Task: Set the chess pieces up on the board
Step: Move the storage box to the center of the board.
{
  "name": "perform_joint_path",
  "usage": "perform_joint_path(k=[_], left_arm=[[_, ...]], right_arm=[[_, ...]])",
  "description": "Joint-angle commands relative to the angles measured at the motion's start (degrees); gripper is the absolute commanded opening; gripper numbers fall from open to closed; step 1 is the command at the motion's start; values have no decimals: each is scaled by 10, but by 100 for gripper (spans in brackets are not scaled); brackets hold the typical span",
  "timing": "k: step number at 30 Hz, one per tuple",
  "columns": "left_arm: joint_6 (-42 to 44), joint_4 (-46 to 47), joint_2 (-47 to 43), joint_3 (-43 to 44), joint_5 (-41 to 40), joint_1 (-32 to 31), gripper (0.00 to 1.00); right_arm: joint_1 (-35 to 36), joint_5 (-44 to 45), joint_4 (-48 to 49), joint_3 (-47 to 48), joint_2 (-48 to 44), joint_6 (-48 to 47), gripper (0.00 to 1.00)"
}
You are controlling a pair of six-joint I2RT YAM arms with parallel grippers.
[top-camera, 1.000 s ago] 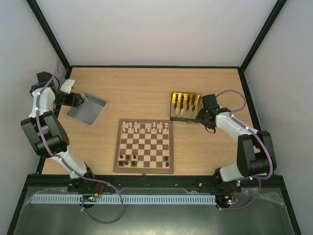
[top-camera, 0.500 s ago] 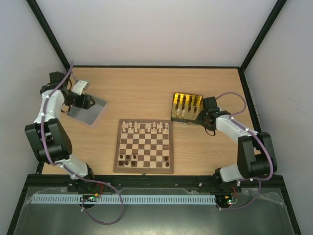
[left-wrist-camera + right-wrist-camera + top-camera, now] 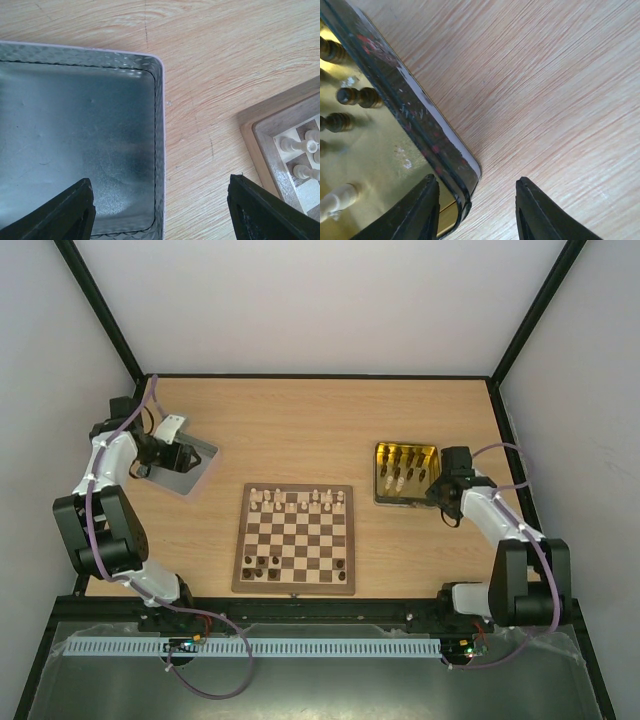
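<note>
The board [image 3: 296, 545] lies in the middle of the table, and its corner [image 3: 260, 131] shows in the left wrist view. Pale chess pieces [image 3: 300, 498] stand along its far rows, and a few dark ones [image 3: 262, 563] stand near its front left. More pieces lie in the yellow-lined tin [image 3: 382, 478]; dark ones [image 3: 357, 96] and two pale ones [image 3: 337, 200] show there. My right gripper [image 3: 437, 487] is open astride the tin's corner wall [image 3: 405, 115], one finger inside and one outside [image 3: 477, 212]. My left gripper [image 3: 185, 458] is open over the right rim of the silver lid [image 3: 75, 140].
The silver lid [image 3: 190, 472] lies at the left of the table, with bare wood between it and the board. The tin sits right of the board's far corner. Black frame posts and white walls enclose the table.
The tin has slid right and nearer along with my right gripper, whose jaws narrowed a little. My left gripper has swung in over the lid, which now lies flat.
</note>
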Motion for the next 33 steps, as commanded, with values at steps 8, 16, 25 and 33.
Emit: perform_joint_path(k=[8, 16, 25, 33], left_arm=[[2, 7, -8, -10, 17, -10, 74], [-19, 31, -9, -14, -1, -32, 74], [-37, 38, -17, -16, 2, -47, 76], [-30, 32, -30, -24, 5, -47, 77]], right_arm=[[21, 4, -48, 81, -82, -6, 70], [62, -6, 0, 225, 104, -29, 73], [69, 14, -27, 406, 284, -71, 82], [69, 25, -81, 564, 394, -130, 82]])
